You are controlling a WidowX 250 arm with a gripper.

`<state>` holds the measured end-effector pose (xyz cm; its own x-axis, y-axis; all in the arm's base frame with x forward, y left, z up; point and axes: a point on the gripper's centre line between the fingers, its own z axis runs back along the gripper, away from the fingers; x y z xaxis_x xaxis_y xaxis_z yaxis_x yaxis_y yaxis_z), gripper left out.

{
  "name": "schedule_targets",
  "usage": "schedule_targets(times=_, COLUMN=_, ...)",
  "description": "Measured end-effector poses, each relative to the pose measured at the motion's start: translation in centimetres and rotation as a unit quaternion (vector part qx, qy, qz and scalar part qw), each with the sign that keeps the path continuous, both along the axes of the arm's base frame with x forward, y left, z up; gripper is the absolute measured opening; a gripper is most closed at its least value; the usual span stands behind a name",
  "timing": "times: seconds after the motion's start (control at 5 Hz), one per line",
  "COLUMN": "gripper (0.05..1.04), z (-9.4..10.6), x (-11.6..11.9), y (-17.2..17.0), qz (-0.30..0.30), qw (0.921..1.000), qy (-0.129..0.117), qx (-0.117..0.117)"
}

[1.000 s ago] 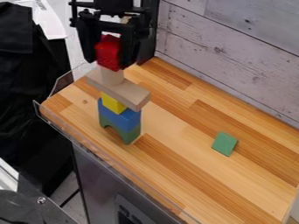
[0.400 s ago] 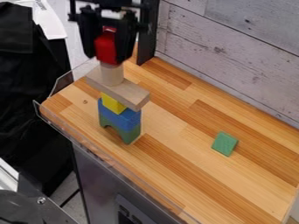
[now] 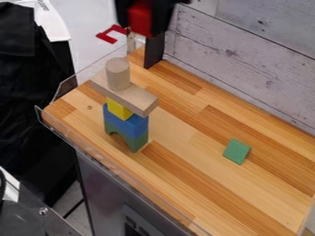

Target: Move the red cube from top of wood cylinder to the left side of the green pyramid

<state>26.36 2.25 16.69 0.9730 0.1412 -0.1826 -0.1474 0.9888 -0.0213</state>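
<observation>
Pincer (image 3: pixel 142 30) pinches red cube (image 3: pixel 140 19), both above wood cylinder (image 3: pixel 117 73) and apart from it. Lift-off done; carry, lowering and release remain. Green pyramid (image 3: pixel 236 151), cube's goal, sits well apart from cylinder, to its lower right. Clear guard (image 3: pixel 69 85) edges counter (image 3: pixel 203 184) left of cylinder; plank wall (image 3: pixel 246 60) stands right of it. Boards from cylinder towards pyramid seem roomy enough for placing.
</observation>
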Motion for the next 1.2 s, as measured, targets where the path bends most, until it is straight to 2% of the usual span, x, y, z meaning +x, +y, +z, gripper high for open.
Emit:
schedule_targets(times=0.2, gripper=0.595, z=-2.7, x=2.2, y=-2.9, qz=-0.025, qw=0.9989, qy=-0.010, qx=-0.038)
schedule_targets(times=0.4, gripper=0.595, z=-5.3, x=3.3, y=-5.2, qz=-0.046, qw=0.9971, qy=-0.006, qx=-0.061)
schedule_targets(times=0.8, gripper=0.595, z=-8.2, x=4.1, y=-5.5, qz=-0.052, qw=0.9969, qy=-0.005, qx=-0.059)
schedule_targets(times=1.2, gripper=0.595, z=-10.8, x=4.3, y=-4.6, qz=-0.065, qw=0.9977, qy=-0.001, qx=-0.019)
